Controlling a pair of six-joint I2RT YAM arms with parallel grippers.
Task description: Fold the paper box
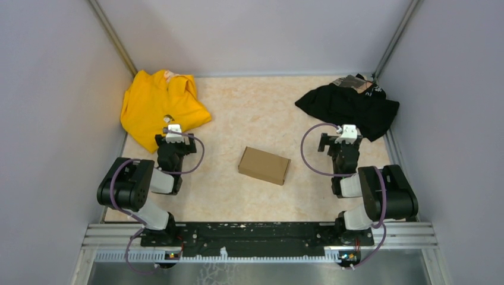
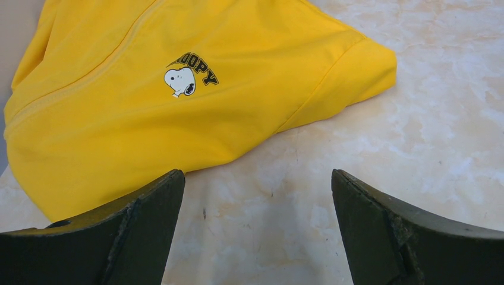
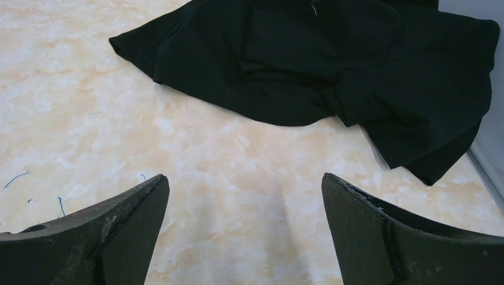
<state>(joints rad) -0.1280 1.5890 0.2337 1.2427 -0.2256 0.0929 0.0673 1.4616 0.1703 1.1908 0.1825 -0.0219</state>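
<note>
Marbled tabletop (image 1: 226, 196) has the paper box (image 1: 264, 165) mid-table between the arms, likely for shared reach; left gripper (image 2: 257, 178) and right gripper (image 3: 245, 181) sit jaws wide apart, empty, well apart from it.

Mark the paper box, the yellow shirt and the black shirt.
paper box (image 1: 264, 165), top view, middle of its top face.
yellow shirt (image 2: 178, 122), left wrist view, cloth below the printed logo.
black shirt (image 3: 333, 65), right wrist view, middle of the cloth.
</note>
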